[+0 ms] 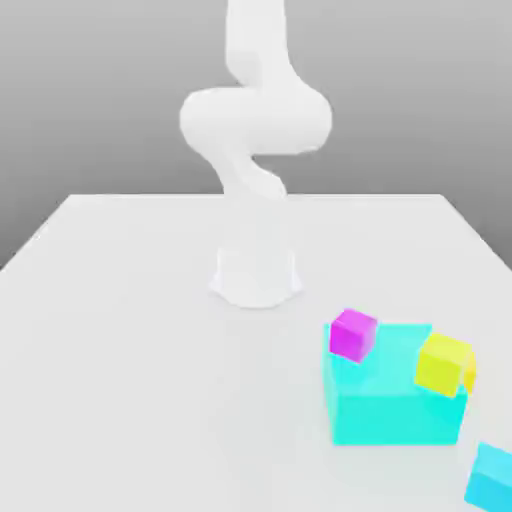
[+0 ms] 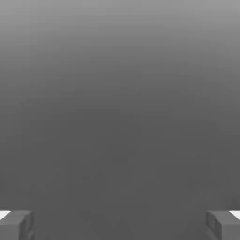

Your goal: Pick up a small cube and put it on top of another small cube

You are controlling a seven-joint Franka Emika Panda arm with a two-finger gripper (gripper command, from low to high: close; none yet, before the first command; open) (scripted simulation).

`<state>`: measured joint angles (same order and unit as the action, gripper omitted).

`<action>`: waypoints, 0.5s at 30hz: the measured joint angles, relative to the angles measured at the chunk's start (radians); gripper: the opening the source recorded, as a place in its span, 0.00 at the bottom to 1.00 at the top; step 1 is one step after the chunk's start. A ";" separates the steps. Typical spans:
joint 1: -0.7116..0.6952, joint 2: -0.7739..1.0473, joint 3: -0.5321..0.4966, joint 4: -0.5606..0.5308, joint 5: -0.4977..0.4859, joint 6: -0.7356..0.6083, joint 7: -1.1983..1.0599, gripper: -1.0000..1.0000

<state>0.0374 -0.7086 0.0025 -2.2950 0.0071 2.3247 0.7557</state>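
Observation:
The small cyan cube (image 1: 492, 477) lies on the white table at the exterior view's lower right corner, partly cut by the frame edge. A magenta cube (image 1: 353, 333) and a yellow cube (image 1: 444, 363) rest on top of the large cyan block (image 1: 392, 400). The white arm (image 1: 255, 130) rises from its base at the table's middle and runs out of the top of the frame. In the hand view my gripper (image 2: 120, 225) is open, its two grey fingertips (image 2: 16, 225) set wide apart with nothing between them, facing plain grey background.
The arm's round base (image 1: 256, 275) stands at the table's middle. The white table (image 1: 120, 380) stretches wide on the exterior view's left. The large cyan block sits close to the small cyan cube.

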 joint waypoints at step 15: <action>0.176 0.550 0.074 0.030 0.027 0.148 -0.255 0.50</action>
<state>0.2136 -0.1590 0.0761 -2.2648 0.0340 2.4731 0.5010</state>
